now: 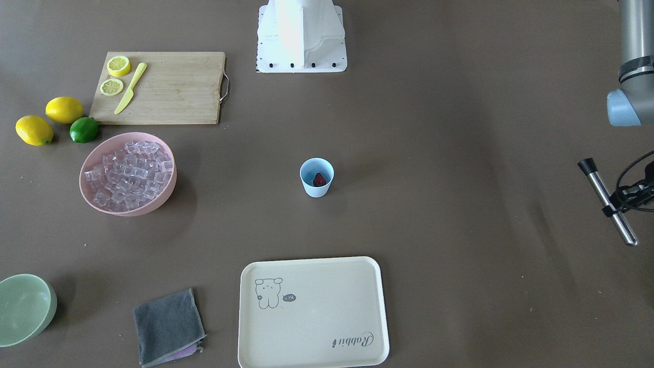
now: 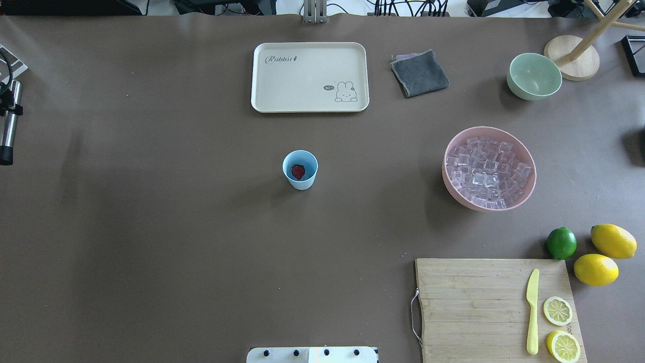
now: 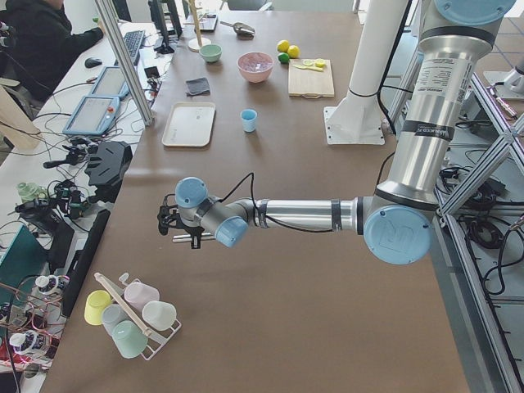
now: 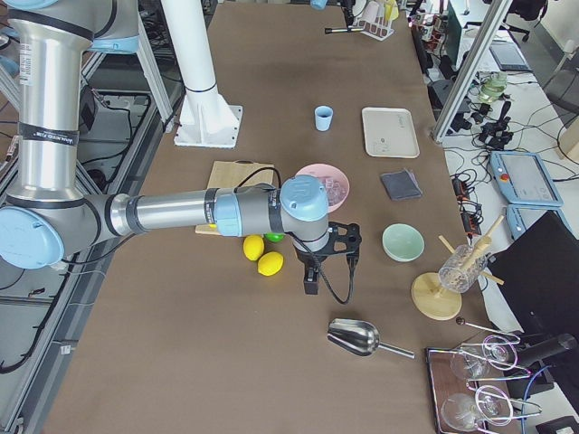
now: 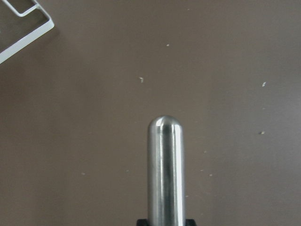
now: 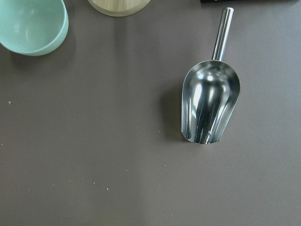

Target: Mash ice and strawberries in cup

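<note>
The small pale-blue plastic cup (image 1: pixel 317 177) stands mid-table with 1 tiny red strawberry (image 1: pixel 319 179) inside; the clear ice cubes (image 1: pixel 130 174) fill the wide pink bowl (image 1: pixel 156 204), well apart. The left gripper (image 1: pixel 613 208) clamps a steel muddler rod (image 1: pixel 599 185); the right gripper (image 4: pixel 311 278) is open. That light cup looks tippy: steady its wall.

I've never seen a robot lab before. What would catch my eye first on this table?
Probably the pink bowl heaped with glossy ice cubes, on the robot's right half of the table, near two lemons and a lime. Next, the small pale-blue cup standing alone mid-table with a red strawberry inside. At the table's left end, a steel rod juts from the left arm's jaws.
</note>
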Robot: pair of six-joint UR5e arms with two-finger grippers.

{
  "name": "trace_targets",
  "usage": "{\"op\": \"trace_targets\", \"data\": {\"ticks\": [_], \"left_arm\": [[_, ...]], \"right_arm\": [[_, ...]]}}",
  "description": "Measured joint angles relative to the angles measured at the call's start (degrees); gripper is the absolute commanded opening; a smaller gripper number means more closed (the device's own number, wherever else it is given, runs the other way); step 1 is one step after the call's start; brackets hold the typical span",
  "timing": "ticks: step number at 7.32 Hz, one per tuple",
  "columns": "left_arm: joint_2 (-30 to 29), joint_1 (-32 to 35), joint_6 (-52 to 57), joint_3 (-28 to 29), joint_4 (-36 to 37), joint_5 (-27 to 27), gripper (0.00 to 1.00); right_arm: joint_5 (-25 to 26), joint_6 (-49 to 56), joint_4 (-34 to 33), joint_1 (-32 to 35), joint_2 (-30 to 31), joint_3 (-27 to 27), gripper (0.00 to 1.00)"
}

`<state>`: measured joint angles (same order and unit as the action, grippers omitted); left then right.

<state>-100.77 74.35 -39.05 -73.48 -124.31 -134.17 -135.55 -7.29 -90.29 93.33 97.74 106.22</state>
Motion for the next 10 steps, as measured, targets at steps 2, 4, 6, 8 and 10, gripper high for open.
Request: {"op": "trace_targets", "data": {"ticks": [2, 4, 6, 8, 10], "left_arm": [[3.1, 0.2, 2.9, -0.4, 0.5, -0.3, 0.28], [7.5, -1.5, 4.5, -2.6, -2.2, -0.1, 0.8], [9.5, -3.3, 5.0, -3.1, -5.4, 0.5, 0.99], [9.9, -3.9, 5.0, -3.1, -6.4, 1.6, 0.99], [9.1, -1.5, 5.3, -4.1, -5.3, 1.0, 0.99]], "right_arm": [[-0.4, 0.0, 0.0, 0.0, 0.1, 0.1, 1.0], [-1.6, 0.0, -0.1, 0.0, 0.1, -0.1, 1.0], [-1.8, 0.0, -0.1, 0.0, 0.2, 0.0, 1.0], [-2.0, -0.1, -0.1, 0.0, 0.1, 0.0, 1.0], [-2.1, -0.1, 0.0, 0.0, 0.0, 0.0, 1.0]]}}
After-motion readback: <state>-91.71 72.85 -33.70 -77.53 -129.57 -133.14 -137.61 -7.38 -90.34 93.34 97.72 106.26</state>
